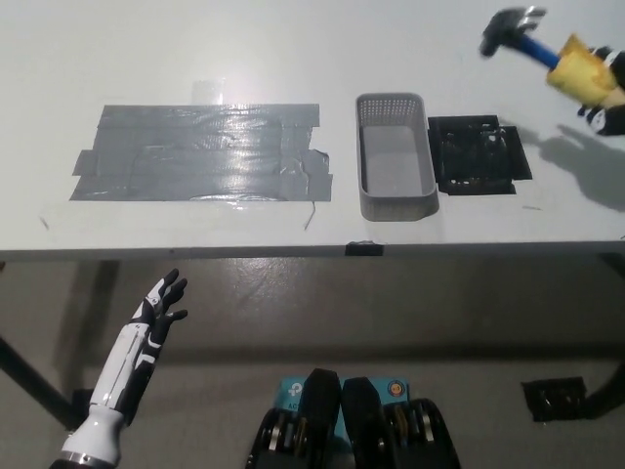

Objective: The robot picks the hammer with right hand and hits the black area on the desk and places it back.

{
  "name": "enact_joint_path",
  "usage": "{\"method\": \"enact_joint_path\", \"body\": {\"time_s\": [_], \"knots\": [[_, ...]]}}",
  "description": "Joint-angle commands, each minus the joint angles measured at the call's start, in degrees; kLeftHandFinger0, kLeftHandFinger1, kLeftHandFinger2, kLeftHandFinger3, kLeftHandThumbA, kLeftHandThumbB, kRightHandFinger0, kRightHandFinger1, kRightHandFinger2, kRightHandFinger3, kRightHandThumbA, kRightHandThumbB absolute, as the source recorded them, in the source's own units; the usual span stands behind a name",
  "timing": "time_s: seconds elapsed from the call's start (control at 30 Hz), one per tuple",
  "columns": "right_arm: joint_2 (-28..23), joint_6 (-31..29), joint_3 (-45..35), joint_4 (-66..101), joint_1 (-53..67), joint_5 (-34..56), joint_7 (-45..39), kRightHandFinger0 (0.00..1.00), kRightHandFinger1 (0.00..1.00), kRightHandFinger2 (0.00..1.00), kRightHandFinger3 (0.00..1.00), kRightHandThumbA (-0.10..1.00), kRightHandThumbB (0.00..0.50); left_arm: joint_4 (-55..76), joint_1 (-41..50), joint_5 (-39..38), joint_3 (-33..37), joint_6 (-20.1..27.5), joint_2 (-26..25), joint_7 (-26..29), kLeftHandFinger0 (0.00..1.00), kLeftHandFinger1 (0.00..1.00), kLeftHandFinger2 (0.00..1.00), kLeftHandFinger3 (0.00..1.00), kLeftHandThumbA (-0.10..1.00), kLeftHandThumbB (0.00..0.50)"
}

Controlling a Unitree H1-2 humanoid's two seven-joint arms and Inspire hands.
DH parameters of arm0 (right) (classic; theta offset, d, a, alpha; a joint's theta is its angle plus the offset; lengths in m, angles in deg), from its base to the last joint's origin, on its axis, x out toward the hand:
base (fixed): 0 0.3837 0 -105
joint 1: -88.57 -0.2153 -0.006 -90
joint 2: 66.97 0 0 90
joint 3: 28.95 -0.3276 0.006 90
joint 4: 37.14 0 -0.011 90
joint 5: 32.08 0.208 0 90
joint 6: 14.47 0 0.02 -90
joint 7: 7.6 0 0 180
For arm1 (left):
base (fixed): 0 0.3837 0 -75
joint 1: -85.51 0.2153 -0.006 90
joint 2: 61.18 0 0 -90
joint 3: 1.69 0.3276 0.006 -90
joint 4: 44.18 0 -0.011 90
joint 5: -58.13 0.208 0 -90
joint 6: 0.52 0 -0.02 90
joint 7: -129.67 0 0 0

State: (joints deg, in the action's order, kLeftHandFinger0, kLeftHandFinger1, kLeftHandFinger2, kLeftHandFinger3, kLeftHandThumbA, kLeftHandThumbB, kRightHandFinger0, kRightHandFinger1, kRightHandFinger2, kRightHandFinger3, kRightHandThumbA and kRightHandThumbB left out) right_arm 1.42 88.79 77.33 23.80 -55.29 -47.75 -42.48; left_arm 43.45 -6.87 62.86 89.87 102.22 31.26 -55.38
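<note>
The white left hand (156, 315) hangs below the desk edge at lower left, fingers spread and holding nothing. On the white desk (293, 59) lies a grey tape patch (200, 151), then a grey mesh basket (395, 156), then the black area (478, 154) just beside it. At the right edge, the black right hand (605, 93) grips the hammer (542, 54) by its yellow grip, head raised above the desk.

No text, label, brand, number or sign can be read anywhere in the head view. The grey tape patch (205, 151), the grey basket (395, 156), the black area (479, 154), the hammer (542, 54) and the white desk (293, 49) carry no legible marks; a small round emblem at the near edge is too small to make out.
</note>
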Motion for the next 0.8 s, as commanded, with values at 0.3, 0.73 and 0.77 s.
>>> {"method": "enact_joint_path", "body": {"time_s": [0.3, 0.73, 0.77], "knots": [[-0.7, 0.6, 3.1, 2.1, -3.2, -2.4, -4.5, 0.20, 0.67, 0.94, 1.00, -0.10, 0.143, 1.8, -1.0, -1.0, -0.7, 0.8, -0.9, -0.7, 0.91, 1.00, 1.00, 1.00, 1.00, 0.041], [-1.7, -2.1, 3.7, -0.8, -4.5, -2.6, -6.8, 0.15, 0.56, 0.87, 0.90, -0.10, 0.098, 1.6, -1.4, -1.1, -0.7, 0.6, -0.9, -0.7, 0.91, 1.00, 1.00, 1.00, 1.00, 0.043], [-1.8, -2.1, 3.8, -0.7, -4.6, -2.8, -7.0, 0.13, 0.56, 0.87, 0.85, -0.10, 0.098, 1.7, -1.3, -1.0, -0.8, 0.7, -1.0, -0.7, 0.91, 1.00, 1.00, 1.00, 1.00, 0.041]]}}
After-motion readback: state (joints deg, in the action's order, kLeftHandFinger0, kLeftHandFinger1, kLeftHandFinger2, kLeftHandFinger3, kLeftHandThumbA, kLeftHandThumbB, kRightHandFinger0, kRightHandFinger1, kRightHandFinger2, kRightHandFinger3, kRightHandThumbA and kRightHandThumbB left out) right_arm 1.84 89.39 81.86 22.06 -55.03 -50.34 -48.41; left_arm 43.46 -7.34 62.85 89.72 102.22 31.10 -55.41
